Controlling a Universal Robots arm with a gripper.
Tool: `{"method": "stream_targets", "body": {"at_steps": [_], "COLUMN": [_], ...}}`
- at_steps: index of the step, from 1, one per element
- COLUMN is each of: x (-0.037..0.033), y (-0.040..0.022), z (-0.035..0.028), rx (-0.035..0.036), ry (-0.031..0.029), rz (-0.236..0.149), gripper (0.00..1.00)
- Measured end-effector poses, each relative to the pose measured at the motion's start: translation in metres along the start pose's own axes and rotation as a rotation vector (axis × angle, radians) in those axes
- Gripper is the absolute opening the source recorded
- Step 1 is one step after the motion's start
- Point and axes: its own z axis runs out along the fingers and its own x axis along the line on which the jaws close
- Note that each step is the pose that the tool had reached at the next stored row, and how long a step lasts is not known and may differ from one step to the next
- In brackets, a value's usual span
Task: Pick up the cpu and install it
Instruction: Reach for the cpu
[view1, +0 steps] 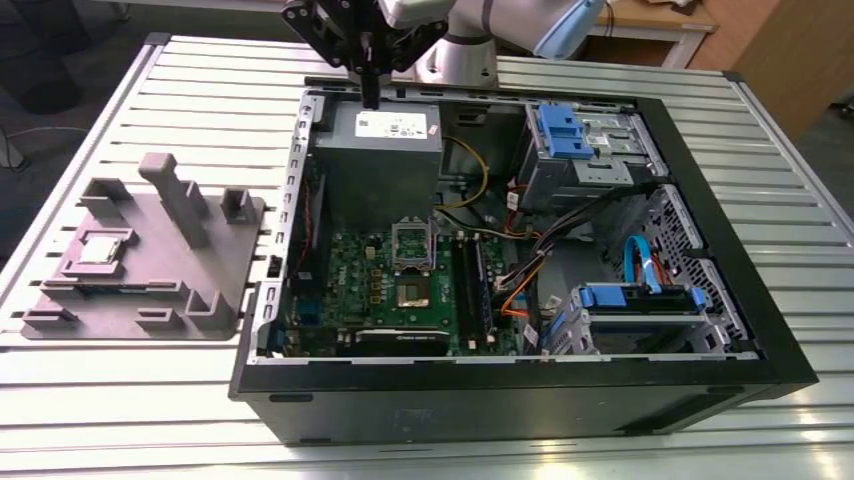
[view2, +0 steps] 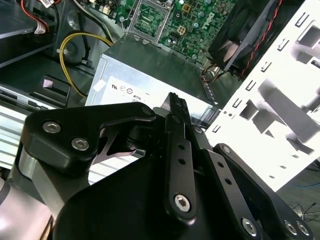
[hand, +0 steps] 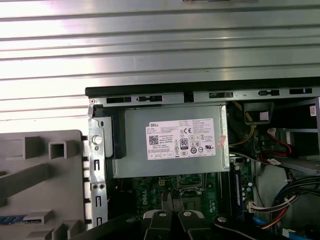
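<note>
On the grey fixture (view1: 220, 255), near the table (view1: 200, 90) edge at the exterior view's left: the cpu (view1: 104, 247), lying flat in a square recess, metal top up. Not picked yet. Claw (view1: 370, 97) hangs well apart from it, above the power supply (view1: 387, 140) at the back of the open PC case (view1: 534, 405), toward the table's far edge in the exterior view. Jaws look closed together with nothing between them; same read in both wrist views. Socket (view1: 411, 292) on the motherboard (view1: 354, 290) looks bare, with its load frame flipped up, I think.

Handling, my read:
- Light, rigid, thin plate. Won't flex.
- Underside contacts are likely delicate, and the socket pins more so, so no dragging and no tilt on set-down.
- Metal top is smooth, probably slippery.
- Take it by two opposite edges, low on the rim, with the jaws opened just wider than the chip.
- Recess walls may limit finger room; can't tell the clearance from here.
- Keep it level, light squeeze.
</note>
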Motion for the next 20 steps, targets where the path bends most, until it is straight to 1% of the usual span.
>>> {"method": "stream_targets", "body": {"at_steps": [12, 20], "x": [0.0047, 0.0093], "y": [-0.0004, -0.0007], "z": [-0.0001, -0.0003], "rx": [0.0, 0.0], "ry": [-0.0002, -0.0006], "rz": [0.0, 0.0], "gripper": [0.11, 0.11]}}
